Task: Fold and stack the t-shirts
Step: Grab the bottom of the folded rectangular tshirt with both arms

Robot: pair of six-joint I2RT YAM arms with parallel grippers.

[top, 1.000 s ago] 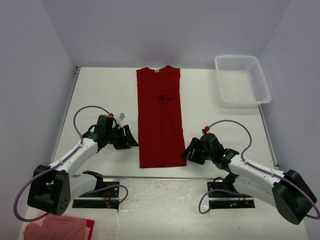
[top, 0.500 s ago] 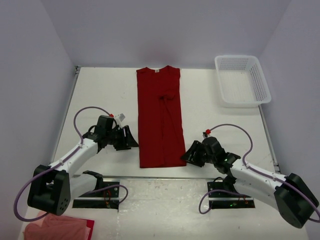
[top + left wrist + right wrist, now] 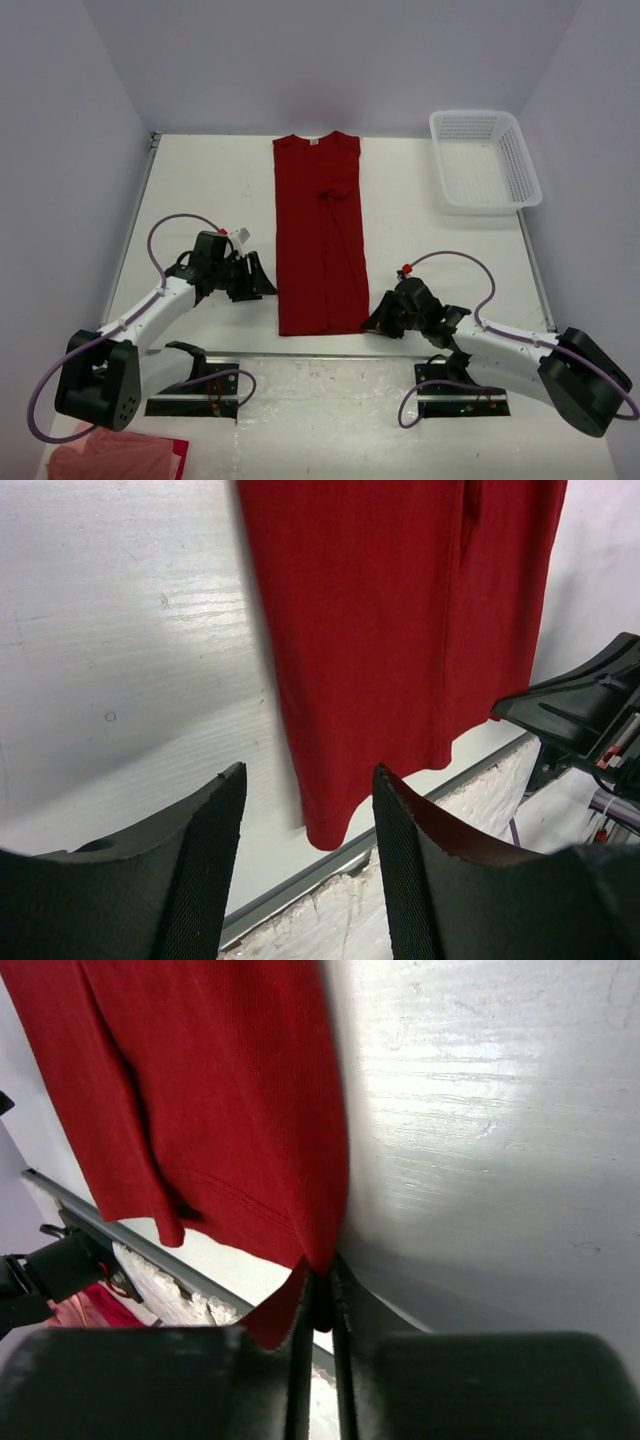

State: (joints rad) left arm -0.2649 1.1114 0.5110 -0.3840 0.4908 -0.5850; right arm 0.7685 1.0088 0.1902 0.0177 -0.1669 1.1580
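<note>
Top view: the red t-shirt (image 3: 320,240) lies as a long strip mid-table, collar toward the far edge and hem by the near edge. The right gripper (image 3: 377,322) has slid in to the hem's right corner. The left gripper (image 3: 262,282) has not moved.

Left wrist: its fingers (image 3: 205,850) are spread and empty, beside the hem's left corner.

Right wrist: its fingers (image 3: 450,1380) are pinched on the hem corner. The end-to-end fold likely awaits the left grasp.
</note>
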